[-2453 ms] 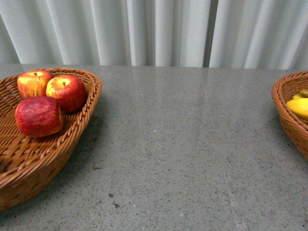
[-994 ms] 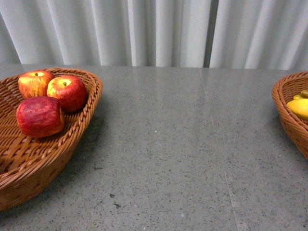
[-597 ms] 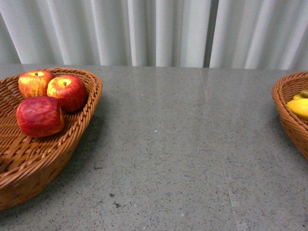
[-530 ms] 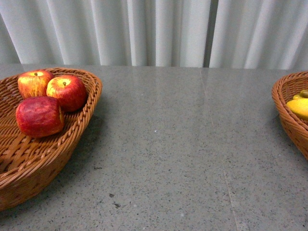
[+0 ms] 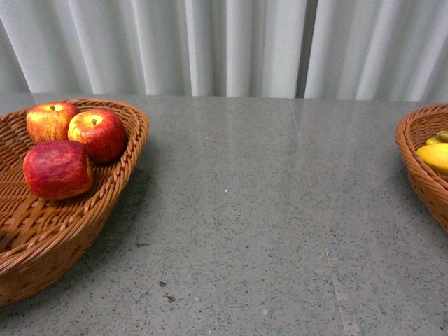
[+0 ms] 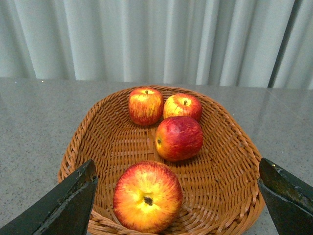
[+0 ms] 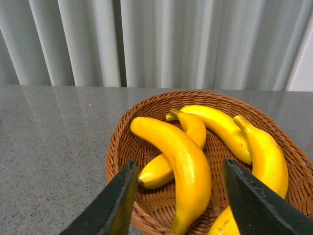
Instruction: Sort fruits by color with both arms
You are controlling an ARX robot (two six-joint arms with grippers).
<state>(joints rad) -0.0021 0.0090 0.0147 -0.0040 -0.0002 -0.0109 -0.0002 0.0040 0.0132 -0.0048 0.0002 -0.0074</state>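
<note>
The right basket (image 5: 420,150) (holding bananas (image 5: 434,155)) is edge-cropped.

Front cam overhead above table, facing curtain (image 5: 231,45), both baskets cut off at edges. Left wrist cam hangs close over apple basket (image 6: 230,161), right wrist cam over banana basket (image 7: 146,122). Each basket shared with front view.

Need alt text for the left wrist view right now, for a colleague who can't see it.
Four red-and-yellow apples sit in a brown wicker basket on a grey stone table. The left tool is open, its dark fingers framing the basket's near rim. White curtains hang behind.
</note>
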